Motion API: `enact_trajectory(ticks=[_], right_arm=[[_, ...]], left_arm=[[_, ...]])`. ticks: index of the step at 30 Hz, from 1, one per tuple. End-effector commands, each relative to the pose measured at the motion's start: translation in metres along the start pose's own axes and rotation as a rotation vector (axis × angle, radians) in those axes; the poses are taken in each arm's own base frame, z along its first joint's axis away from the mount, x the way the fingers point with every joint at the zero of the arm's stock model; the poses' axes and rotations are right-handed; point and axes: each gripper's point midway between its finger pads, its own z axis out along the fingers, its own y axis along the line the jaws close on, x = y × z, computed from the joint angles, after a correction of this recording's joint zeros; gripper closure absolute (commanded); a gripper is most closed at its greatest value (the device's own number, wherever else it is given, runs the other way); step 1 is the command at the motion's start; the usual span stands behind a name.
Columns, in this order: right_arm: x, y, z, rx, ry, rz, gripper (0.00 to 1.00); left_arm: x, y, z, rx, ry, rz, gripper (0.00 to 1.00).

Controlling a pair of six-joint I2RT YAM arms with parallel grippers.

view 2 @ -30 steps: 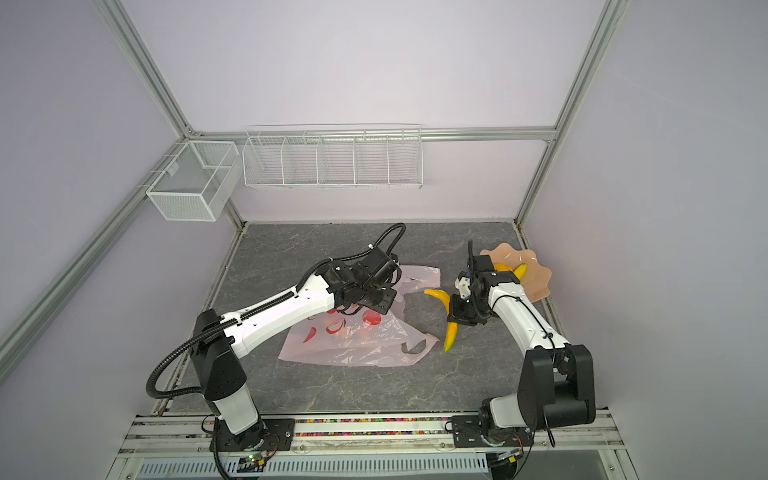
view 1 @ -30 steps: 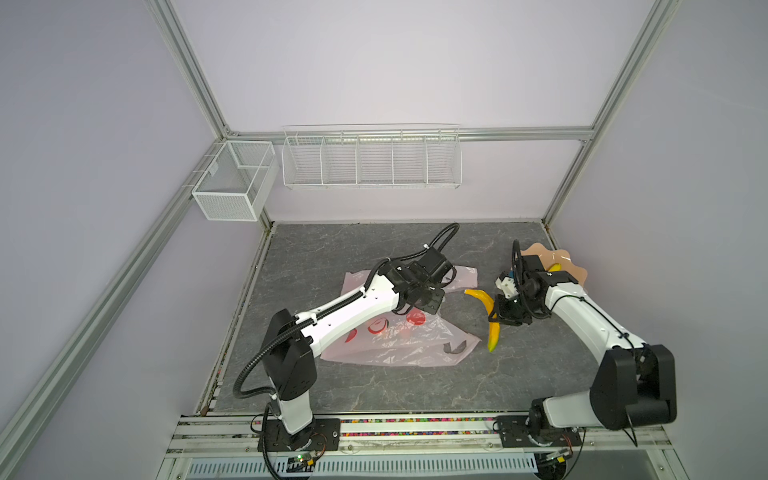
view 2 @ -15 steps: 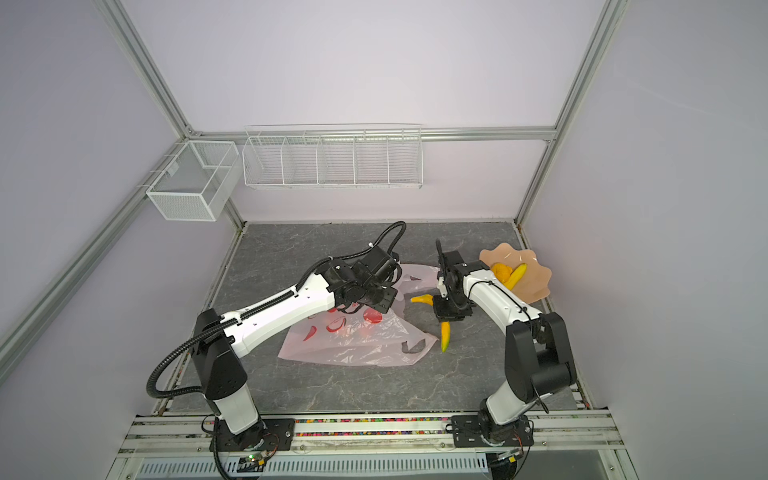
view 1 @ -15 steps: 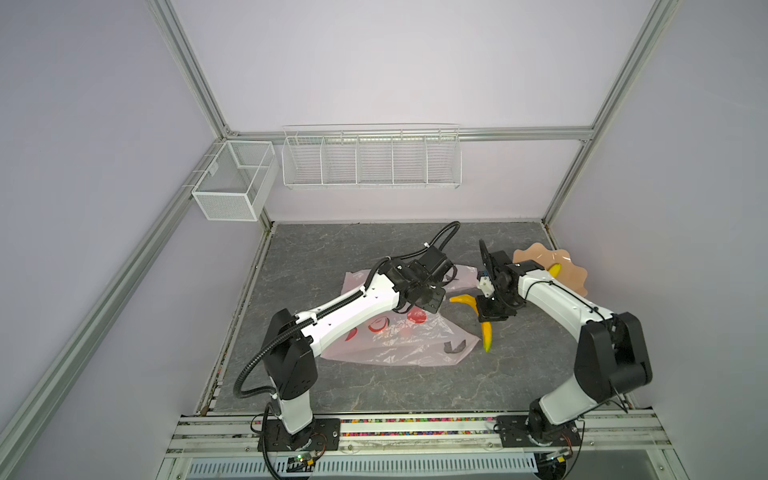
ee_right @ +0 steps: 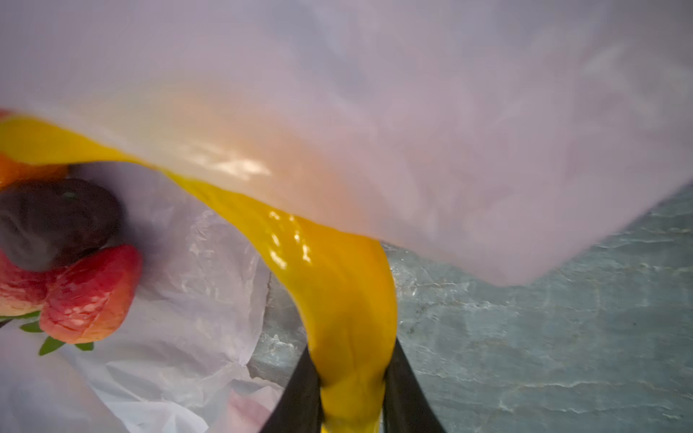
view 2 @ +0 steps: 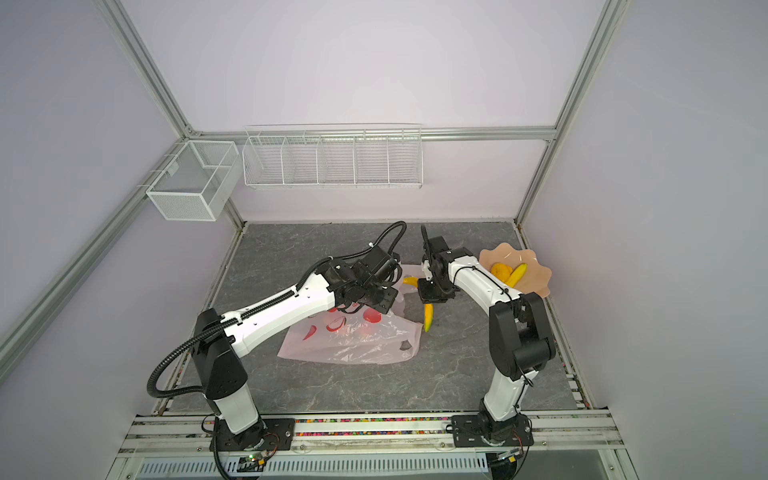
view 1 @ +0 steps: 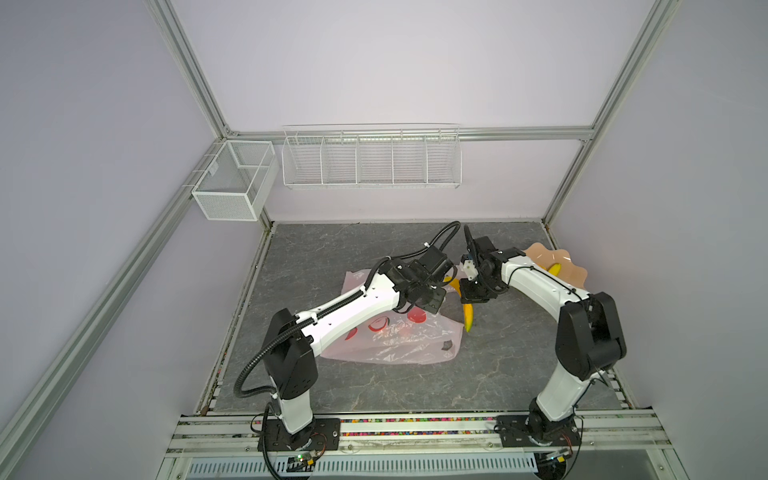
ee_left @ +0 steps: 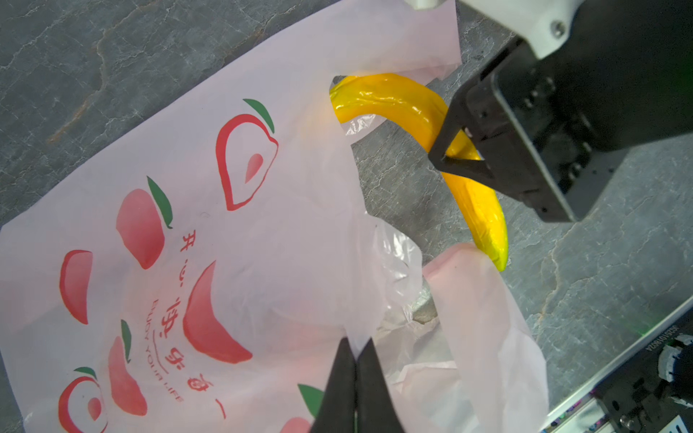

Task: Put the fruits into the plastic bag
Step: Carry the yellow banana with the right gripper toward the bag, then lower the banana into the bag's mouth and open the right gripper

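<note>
The pale-pink plastic bag lies on the grey floor. My left gripper is shut on the rim of its mouth and lifts it. The right gripper is shut on a yellow banana. One end of the banana pokes under the raised bag film; the other hangs outside. Inside the bag lie a red strawberry and a dark round fruit.
A peach wavy-edged plate at the right edge holds another banana and a round orange-yellow fruit. Two white wire baskets hang on the back and left walls. Both arms crowd the bag's mouth.
The right gripper has carried the banana leftward, from near the plate to the bag's mouth. The left gripper has stayed put, holding the bag.
</note>
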Motion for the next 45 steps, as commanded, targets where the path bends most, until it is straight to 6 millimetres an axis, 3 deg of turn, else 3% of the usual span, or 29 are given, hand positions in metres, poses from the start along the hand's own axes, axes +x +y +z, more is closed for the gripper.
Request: enact_trajectory(ticks=[1, 11, 16, 20, 30, 36, 45], right_arm=[[-0.008, 0.015, -0.002, -0.056, -0.018, 0.007, 0.93], [-0.031, 0.018, -0.012, -0.049, -0.038, -0.013, 0.94], [-0.039, 0.033, -0.017, -0.120, -0.044, 0.020, 0.94], [-0.031, 0.046, -0.014, -0.203, -0.030, 0.112, 0.94], [0.013, 0.086, 0.005, -0.406, 0.005, 0.384, 0.94], [0.016, 0.117, 0.006, -0.518, -0.031, 0.436, 0.94], [0.010, 0.158, 0.024, -0.620, -0.002, 0.470, 0.93]], left_arm=[[-0.001, -0.006, 0.003, 0.017, 0.007, 0.021, 1.00], [0.005, -0.006, 0.005, 0.027, 0.023, 0.030, 1.00], [0.006, -0.005, 0.004, 0.019, 0.021, 0.030, 1.00], [0.001, -0.005, 0.002, 0.011, 0.007, 0.020, 1.00], [-0.016, -0.007, -0.002, 0.012, -0.037, -0.001, 1.00], [-0.015, -0.007, -0.003, 0.012, -0.037, -0.004, 1.00], [-0.018, -0.008, -0.005, 0.017, -0.049, -0.006, 1.00]])
